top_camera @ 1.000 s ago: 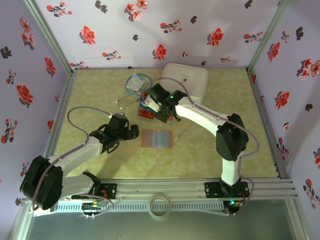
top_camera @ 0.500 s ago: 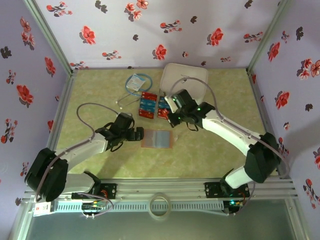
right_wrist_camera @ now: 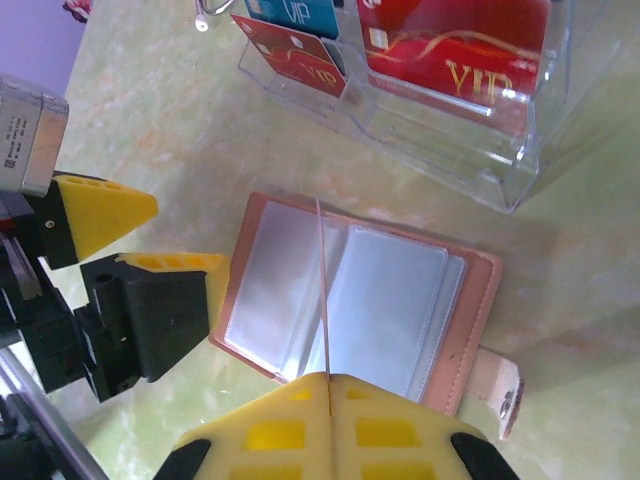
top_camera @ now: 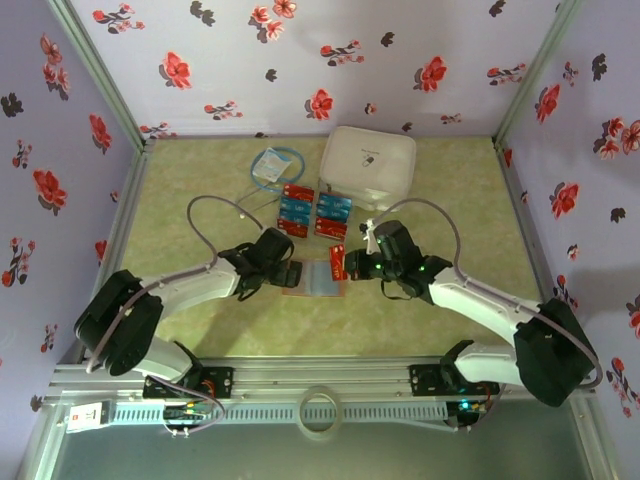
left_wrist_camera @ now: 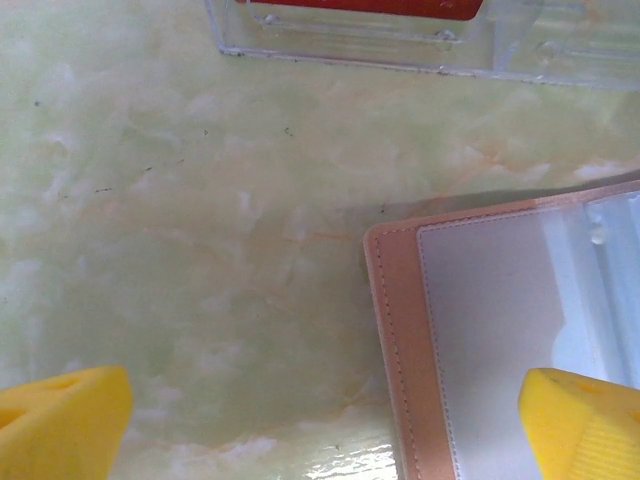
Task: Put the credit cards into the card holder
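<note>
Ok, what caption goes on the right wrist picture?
Right claw holds a card edge-on over the open card holder.

**Hidden, cropped, unreadable**

Top view: holder [top_camera: 316,280] has its left end under the left gripper [top_camera: 290,273] and its right end under the right gripper [top_camera: 344,263]. Print on racked cards [top_camera: 296,208] and on the case [top_camera: 368,163] is too small to read. Left wrist: holder runs off right and bottom edges, rack [left_wrist_camera: 400,45] off the top, fingertips [left_wrist_camera: 60,420] cropped at bottom corners. Right wrist: pinched card [right_wrist_camera: 322,280] is edge-on, face unreadable; rack cut at top.
</note>
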